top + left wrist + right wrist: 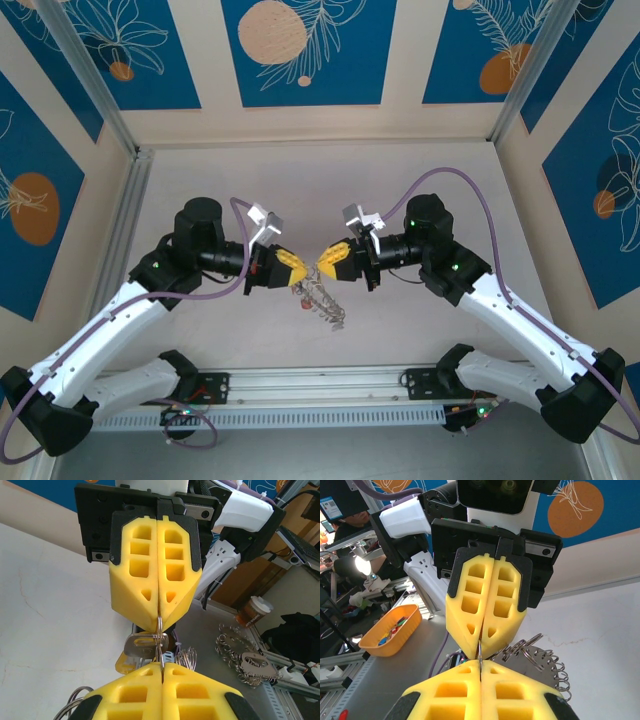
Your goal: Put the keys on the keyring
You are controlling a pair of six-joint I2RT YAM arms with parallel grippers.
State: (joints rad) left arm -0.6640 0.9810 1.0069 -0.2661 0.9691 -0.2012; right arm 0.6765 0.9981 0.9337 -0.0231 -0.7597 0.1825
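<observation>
- Closest to the lens on the left wrist: left gripper (pixel 161 665), chunky yellow jaws clenched flat together on a thin metal edge of the keyring (pixel 322 302).
- Straight across, tip to tip: right gripper (pixel 159 616), jaws clenched just as tight on that one edge, so pinched from both sides.
- Hanging off the edge in the gap: flat silver key (pixel 141 645), with something yellow tucked just under it, too hidden to name.
- From above: keyring dangling mid-table between the two tips, wire loops trailing towards the near rail (pixel 310 385), tiny reddish bit at its left end.
- On the right wrist: loopy rim fanned out to the right of the tips, over the pale table (pixel 300 180).
- Off to the side on the left wrist: a bunch of loops (pixel 245 655) with a flat silver piece. Can't tell if joined to the held keyring.
- Table: matte off-white, a few faint hairline cracks.
- Walls: cream, with blue leaf-print panels (pixel 340 60) and orange circles, plus aluminium posts in the far corners.
- Purple cables (pixel 440 170) looping over both white arms.
- Beyond the rig: orange tray (pixel 390 630) of coloured bits, paper cup (pixel 252 612), dark bag, general workshop clutter.
</observation>
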